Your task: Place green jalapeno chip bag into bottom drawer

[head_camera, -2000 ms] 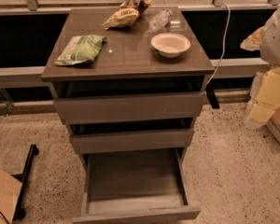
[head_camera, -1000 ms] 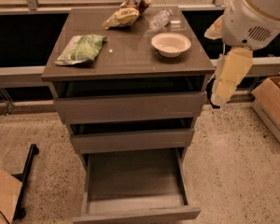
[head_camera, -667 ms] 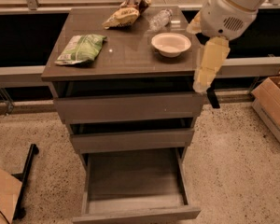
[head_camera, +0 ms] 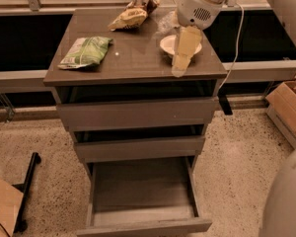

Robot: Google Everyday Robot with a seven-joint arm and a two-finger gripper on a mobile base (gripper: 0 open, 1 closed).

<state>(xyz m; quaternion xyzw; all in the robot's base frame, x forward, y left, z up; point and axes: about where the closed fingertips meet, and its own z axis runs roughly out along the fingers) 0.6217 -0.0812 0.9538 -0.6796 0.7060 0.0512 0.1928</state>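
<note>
Change: gripper (head_camera: 179,68) has swung in over the desk (head_camera: 138,63), well right of the green jalapeno chip bag (head_camera: 86,52).
Grip: fully open.
Meaning: approach only, nothing grasped yet; bottom drawer (head_camera: 143,226) stands open below.

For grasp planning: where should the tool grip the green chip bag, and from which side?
From above, probably: the green chip bag lies flat on the cabinet, so pinch its middle across the short width. The tool hangs by the bowl.

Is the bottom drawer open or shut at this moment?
Open: the bottom drawer is pulled out, its grey floor showing. The gripper hangs over the cabinet top, near the bowl.
</note>
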